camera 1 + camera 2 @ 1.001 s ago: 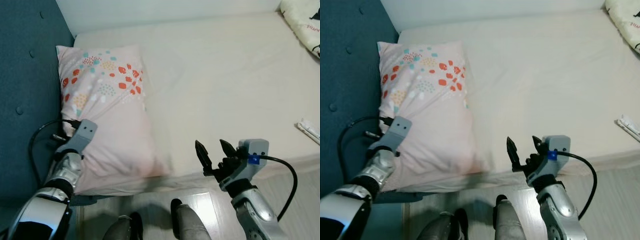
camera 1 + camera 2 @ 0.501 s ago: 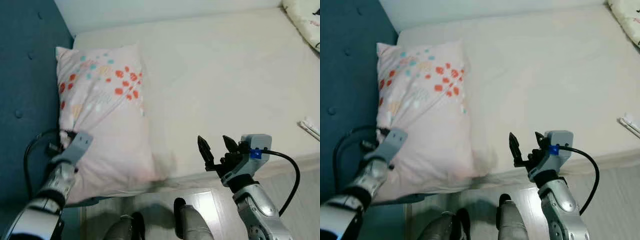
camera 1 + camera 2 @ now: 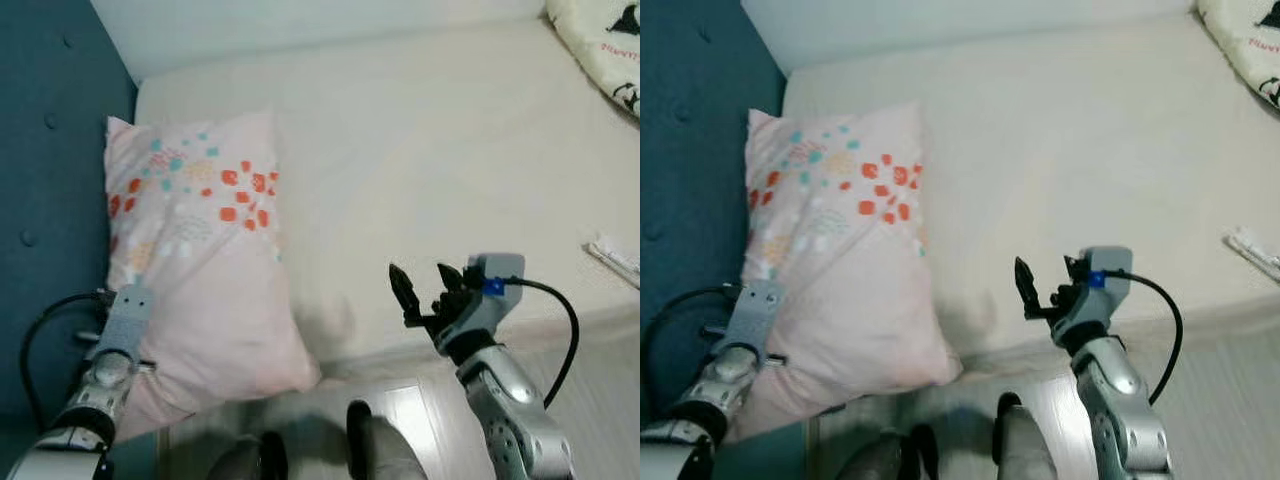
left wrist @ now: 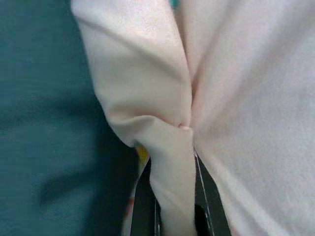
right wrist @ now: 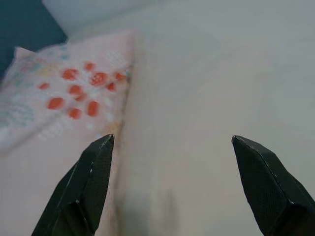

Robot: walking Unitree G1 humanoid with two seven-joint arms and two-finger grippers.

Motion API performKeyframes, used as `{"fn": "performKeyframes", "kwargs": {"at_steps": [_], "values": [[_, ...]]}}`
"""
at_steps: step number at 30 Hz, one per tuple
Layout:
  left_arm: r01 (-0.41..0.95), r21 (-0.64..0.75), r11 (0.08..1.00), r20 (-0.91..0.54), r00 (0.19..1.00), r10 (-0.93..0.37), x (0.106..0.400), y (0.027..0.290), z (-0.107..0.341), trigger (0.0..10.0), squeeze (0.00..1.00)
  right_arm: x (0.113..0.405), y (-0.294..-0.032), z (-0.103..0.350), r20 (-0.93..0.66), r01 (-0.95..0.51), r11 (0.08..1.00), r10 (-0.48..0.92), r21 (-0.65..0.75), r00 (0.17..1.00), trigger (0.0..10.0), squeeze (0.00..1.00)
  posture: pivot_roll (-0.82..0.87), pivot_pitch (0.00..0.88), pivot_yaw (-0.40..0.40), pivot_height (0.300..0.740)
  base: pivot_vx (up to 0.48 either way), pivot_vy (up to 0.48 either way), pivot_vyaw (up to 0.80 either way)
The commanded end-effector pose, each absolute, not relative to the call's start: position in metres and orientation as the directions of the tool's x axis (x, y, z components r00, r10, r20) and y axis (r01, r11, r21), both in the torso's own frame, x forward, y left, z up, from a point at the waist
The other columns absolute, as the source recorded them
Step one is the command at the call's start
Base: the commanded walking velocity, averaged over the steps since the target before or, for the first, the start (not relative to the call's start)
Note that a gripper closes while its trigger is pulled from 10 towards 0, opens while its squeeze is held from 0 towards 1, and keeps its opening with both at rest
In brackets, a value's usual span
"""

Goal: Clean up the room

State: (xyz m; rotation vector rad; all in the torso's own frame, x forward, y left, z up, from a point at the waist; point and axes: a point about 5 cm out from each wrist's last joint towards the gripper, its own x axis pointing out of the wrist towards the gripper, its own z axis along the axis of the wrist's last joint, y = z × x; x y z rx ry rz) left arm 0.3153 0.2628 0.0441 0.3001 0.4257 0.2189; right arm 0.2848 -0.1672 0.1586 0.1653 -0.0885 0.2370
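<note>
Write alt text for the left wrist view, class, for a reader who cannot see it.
The left gripper pinches a fold of the pale pink pillow between its two black fingers. The bunched fabric rises from the grip, and the teal headboard lies beside the pillow.

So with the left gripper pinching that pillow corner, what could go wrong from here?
1. The left gripper holds only a thin fold of the pillow, so the fabric could slip out if pulled.
2. The pillow's near corner overhangs the bed edge, so it may slide to the floor.
3. The right gripper hovers open above the bed edge and could snag the sheet if it drops.
</note>
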Motion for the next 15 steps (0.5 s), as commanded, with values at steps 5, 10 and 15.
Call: {"fn": "performKeyframes", "kwargs": {"at_steps": [5, 10, 15], "values": [[-0.163, 0.297, 0.941, -0.458, 0.84, 0.29, 0.294, 0.275, 0.024, 10.0, 1.0, 0.293, -0.173, 0.154, 0.099, -0.239, 0.961, 0.226, 0.142, 0.969, 10.0, 0.0, -0.16, 0.236, 0.059, 0.722, 0.0, 0.0, 0.0], [-0.113, 0.318, 0.941, -0.47, 0.843, 0.26, 0.295, 0.273, 0.024, 10.0, 1.0, 0.298, -0.173, 0.155, 0.108, -0.244, 0.96, 0.231, 0.135, 0.967, 10.0, 0.0, -0.16, 0.218, 0.056, 0.722, 0.0, 0.0, 0.0], [-0.112, 0.43, 0.896, -0.421, 0.853, 0.308, 0.301, 0.283, 0.036, 10.0, 1.0, 0.308, -0.172, 0.158, 0.121, -0.253, 0.959, 0.238, 0.128, 0.964, 10.0, 0.0, -0.16, 0.18, 0.05, 0.722, 0.0, 0.0, 0.0]]}}
